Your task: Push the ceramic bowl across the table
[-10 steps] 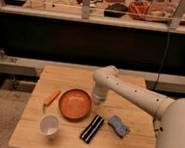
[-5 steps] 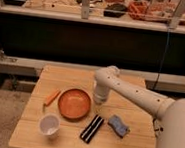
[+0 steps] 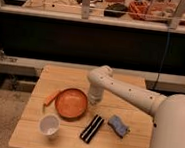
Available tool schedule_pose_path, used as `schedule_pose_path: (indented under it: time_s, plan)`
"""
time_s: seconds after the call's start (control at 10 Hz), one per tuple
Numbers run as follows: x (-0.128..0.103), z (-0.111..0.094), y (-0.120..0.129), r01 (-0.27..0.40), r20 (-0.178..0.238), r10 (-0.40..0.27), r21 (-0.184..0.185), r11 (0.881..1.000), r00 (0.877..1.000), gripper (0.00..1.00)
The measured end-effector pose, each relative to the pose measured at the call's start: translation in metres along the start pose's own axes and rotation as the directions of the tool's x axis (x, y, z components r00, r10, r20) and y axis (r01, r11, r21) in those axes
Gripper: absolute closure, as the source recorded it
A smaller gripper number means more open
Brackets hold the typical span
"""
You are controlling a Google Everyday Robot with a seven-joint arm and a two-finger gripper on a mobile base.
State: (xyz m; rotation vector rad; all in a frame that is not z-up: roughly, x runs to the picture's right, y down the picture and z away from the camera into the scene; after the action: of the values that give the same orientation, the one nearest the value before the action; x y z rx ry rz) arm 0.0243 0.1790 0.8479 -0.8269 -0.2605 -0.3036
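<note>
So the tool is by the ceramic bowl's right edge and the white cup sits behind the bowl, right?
No. The camera view shows the white cup in front of the ceramic bowl, toward the camera. The tool is by the bowl's right edge.

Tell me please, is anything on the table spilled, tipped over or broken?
Nothing stands out. The ceramic bowl and the white cup stand upright on the table, and nothing is spilled. The shut gripper hangs close beside the bowl.
</note>
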Motion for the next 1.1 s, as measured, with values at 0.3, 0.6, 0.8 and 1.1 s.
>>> schedule_pose_path:
  time_s: [0.3, 0.6, 0.8, 1.1]
  plan:
    - [0.013, -0.001, 0.004, 0.000, -0.001, 0.000, -0.006, 1.000, 1.000, 0.98]
    - [-0.003, 0.003, -0.003, 0.029, -0.009, -0.029, -0.011, 1.000, 1.000, 0.98]
    - [0.000, 0.005, -0.003, 0.038, -0.016, -0.038, -0.016, 0.999, 0.999, 0.98]
    - [-0.002, 0.007, -0.006, 0.054, -0.016, -0.055, -0.024, 0.998, 0.998, 0.98]
